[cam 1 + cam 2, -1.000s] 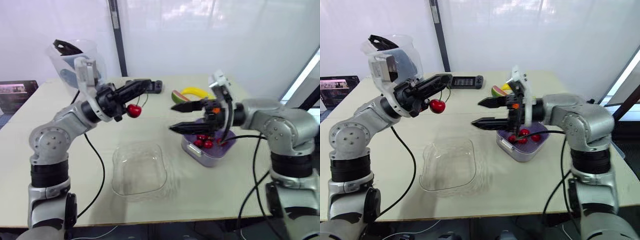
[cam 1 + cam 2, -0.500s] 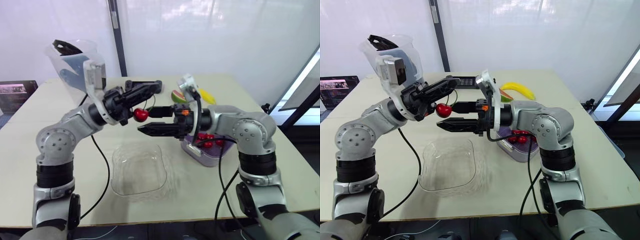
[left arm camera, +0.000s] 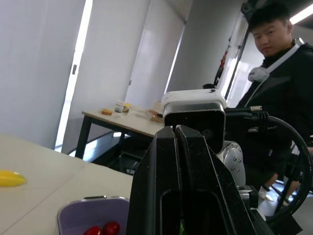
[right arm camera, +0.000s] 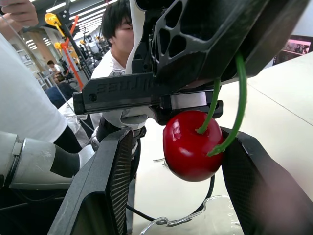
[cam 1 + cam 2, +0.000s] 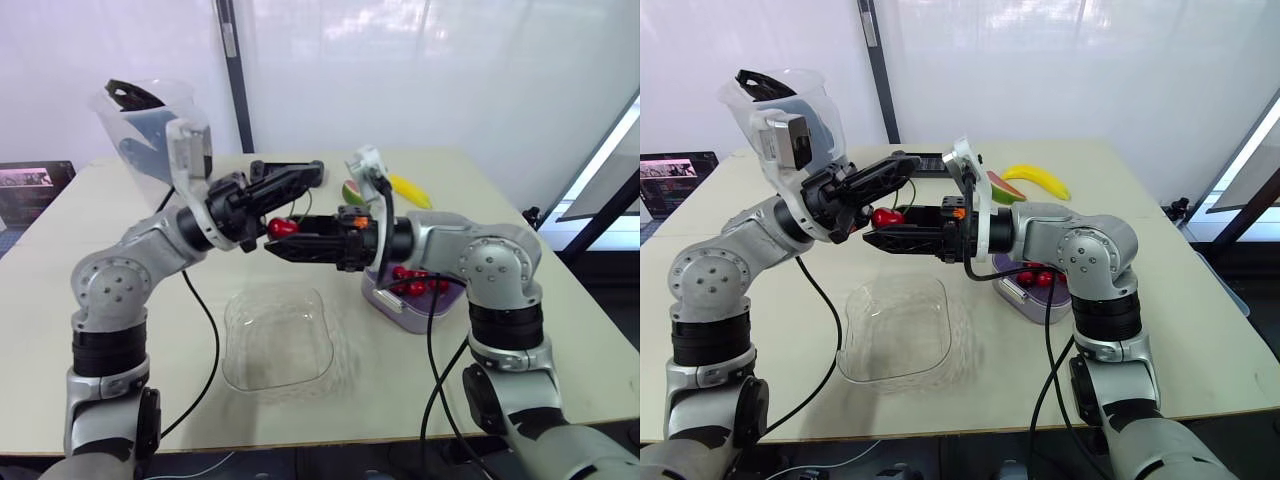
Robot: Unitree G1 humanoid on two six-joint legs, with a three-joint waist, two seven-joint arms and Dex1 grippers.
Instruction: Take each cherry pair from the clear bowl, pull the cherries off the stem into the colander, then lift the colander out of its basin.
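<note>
Left gripper (image 5: 305, 178) pinches the thin green stem (image 4: 239, 93); right gripper (image 5: 275, 243) (fingers spread) flanks the glossy round cherry (image 4: 188, 144).

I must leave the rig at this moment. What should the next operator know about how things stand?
Left gripper: shut on the stem, with one cherry hanging above the table.
Right gripper: open around that cherry, not closed on it.
Bowl: on the table below the grippers, no cherries in it.
Colander: right of the bowl, not lifted, with several cherries inside.
Left to do: pull this cherry off into the colander, then lift the colander out.
</note>
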